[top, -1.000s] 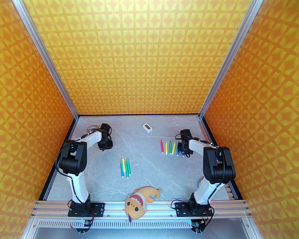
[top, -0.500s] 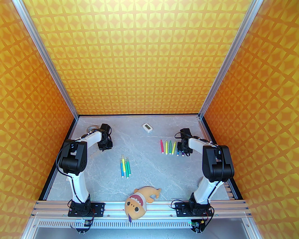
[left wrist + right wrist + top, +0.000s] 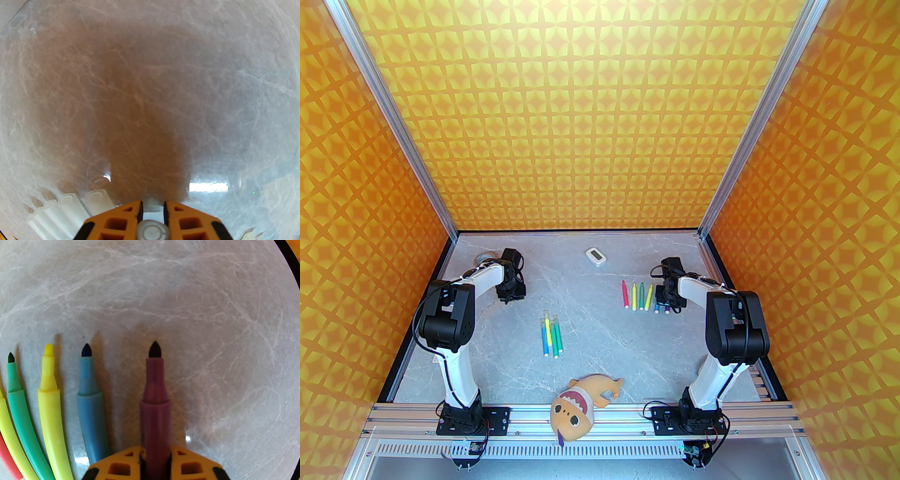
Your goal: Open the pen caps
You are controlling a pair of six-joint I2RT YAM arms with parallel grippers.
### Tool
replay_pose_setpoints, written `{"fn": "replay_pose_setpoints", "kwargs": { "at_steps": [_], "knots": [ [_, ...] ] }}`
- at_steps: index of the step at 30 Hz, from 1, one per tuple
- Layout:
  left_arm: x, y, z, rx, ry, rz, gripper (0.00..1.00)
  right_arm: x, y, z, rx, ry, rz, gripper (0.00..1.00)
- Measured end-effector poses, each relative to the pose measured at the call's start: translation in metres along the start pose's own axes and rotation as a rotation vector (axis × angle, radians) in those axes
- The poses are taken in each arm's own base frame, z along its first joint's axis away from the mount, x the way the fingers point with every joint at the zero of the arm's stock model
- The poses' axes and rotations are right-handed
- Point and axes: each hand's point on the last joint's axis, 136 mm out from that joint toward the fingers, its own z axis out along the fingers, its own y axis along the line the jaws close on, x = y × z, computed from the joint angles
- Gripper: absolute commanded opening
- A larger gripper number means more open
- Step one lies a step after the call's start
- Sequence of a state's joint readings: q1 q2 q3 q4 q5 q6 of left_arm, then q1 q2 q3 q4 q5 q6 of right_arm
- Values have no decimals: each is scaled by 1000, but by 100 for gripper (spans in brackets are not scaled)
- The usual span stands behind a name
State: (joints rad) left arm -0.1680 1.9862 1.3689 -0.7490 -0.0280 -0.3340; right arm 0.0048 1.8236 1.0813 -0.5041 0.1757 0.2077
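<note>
L pincer (image 3: 152,205) pinches round translucent cap (image 3: 152,232); R pincer (image 3: 155,452) pinches smooth purple pen (image 3: 155,404).

Six bare-tipped pens (image 3: 90,415), four capped pens (image 3: 552,335) (tightly bunched, so roughly), six detached pen caps (image 3: 68,201), one plush fish (image 3: 572,412), one small white device (image 3: 595,255), two arms (image 3: 459,281).

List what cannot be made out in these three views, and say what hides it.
Left wrist: the pen cap in the left gripper is cut off by the bottom edge.
Right wrist: the purple pen has its rear hidden by the right gripper.
Top: the central pens are too small to judge whether capped.
</note>
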Motion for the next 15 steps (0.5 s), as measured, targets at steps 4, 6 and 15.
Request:
{"fn": "replay_pose_setpoints", "kwargs": {
  "at_steps": [4,6,15],
  "knots": [
    [0,0,0,0,0,0,22,0,0,0,0,1,0,21],
    [0,0,0,0,0,3,22,0,0,0,-1,2,0,21],
    [3,1,1,-2,7,3,26,0,0,0,-3,2,-3,24]
  ]
}}
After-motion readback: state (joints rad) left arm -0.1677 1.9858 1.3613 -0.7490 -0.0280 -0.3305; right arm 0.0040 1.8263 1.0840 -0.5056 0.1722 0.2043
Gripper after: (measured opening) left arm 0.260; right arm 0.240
